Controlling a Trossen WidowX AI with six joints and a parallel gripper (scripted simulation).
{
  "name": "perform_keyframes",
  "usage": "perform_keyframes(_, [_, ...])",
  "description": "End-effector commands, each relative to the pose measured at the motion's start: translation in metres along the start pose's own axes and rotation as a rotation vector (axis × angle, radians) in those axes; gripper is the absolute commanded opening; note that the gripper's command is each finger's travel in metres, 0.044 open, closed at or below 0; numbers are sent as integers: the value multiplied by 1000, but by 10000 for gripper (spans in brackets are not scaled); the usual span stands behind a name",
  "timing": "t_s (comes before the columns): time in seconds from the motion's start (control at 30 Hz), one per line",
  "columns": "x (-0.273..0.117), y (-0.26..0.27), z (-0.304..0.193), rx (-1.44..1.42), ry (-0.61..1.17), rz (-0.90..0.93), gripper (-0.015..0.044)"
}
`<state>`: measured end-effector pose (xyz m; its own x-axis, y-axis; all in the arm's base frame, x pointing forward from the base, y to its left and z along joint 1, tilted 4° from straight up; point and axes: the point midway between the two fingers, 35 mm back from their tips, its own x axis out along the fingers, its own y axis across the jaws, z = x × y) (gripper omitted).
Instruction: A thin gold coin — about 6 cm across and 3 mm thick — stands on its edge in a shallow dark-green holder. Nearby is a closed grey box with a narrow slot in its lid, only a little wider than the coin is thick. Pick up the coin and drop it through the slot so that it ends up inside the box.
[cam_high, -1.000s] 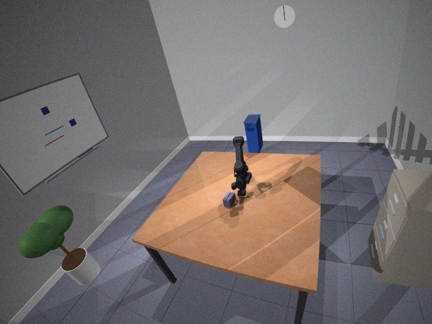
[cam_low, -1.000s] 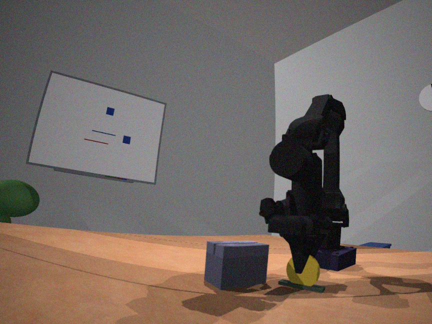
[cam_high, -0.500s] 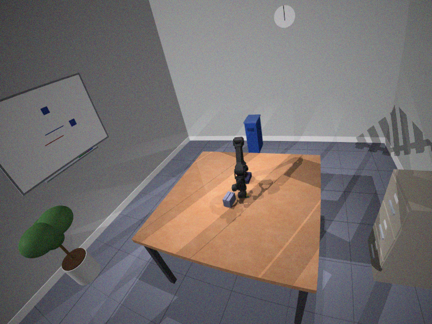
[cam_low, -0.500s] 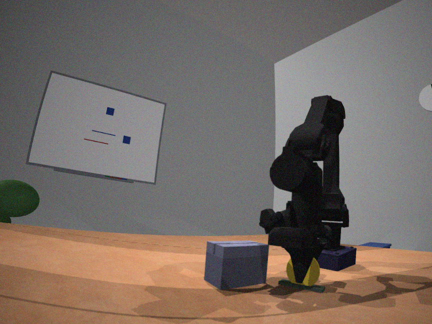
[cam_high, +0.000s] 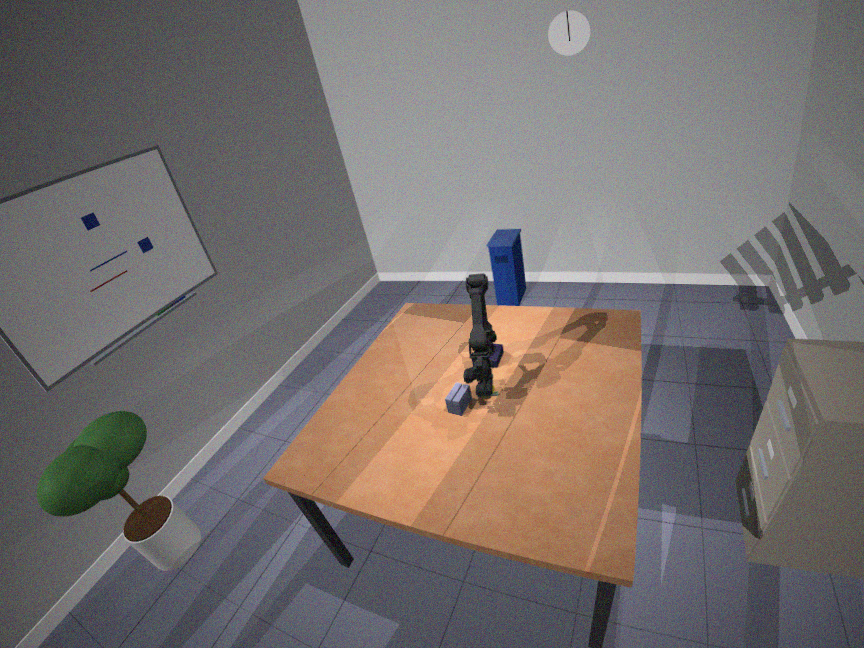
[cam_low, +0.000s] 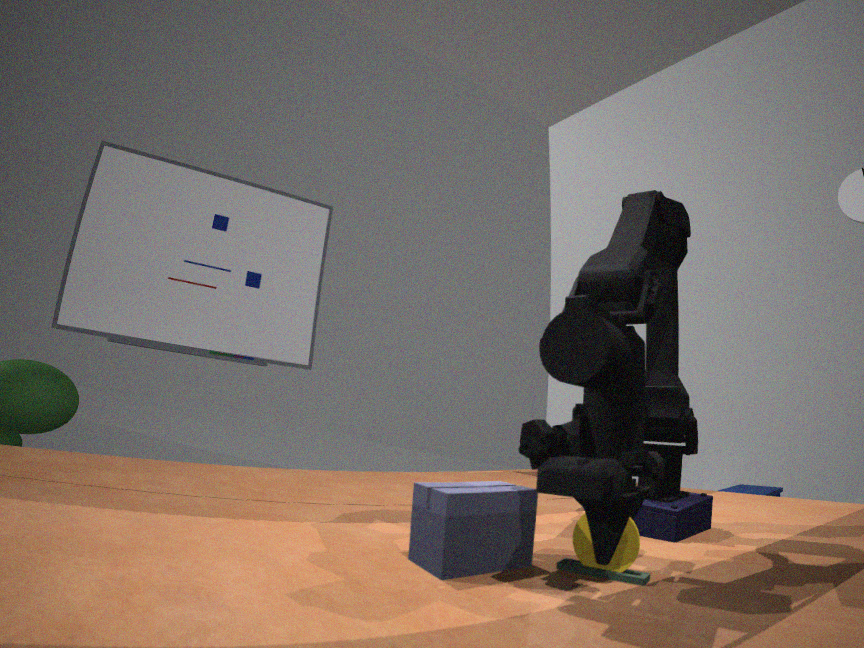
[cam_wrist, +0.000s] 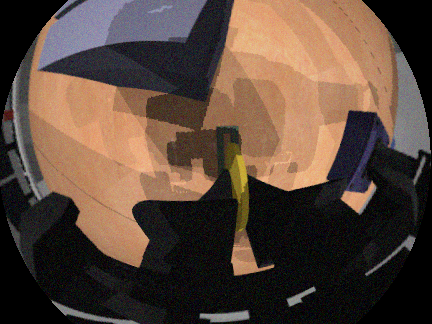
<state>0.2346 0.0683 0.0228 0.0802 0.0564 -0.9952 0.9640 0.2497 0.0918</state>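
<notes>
In the exterior view the gripper (cam_low: 605, 551) is covering the middle of the coin (cam_low: 628, 545), leaving only its yellow sides showing, and the coin's bottom edge is blocking part of the holder (cam_low: 614, 572). From the top camera, coin and holder are appearing too small to make out beneath the arm (cam_high: 479, 327) near the tabletop's centre. In the wrist view the box (cam_wrist: 140, 33) is running out of the picture's round upper-left edge, and its slot is hard to trace.

I see a matt, wood-toned table (cam_low: 174, 558), a flat yellow coin (cam_low: 626, 547) without shine, a dull grey-blue box (cam_low: 471, 530) and a matt black gripper (cam_low: 605, 554).
</notes>
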Motion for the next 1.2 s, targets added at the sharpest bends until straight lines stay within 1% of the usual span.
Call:
perform_keyframes(0.0, [-7,2,0,2,-4,2,0])
perform_keyframes(1.17, [-94,1,0,2,-4,2,0])
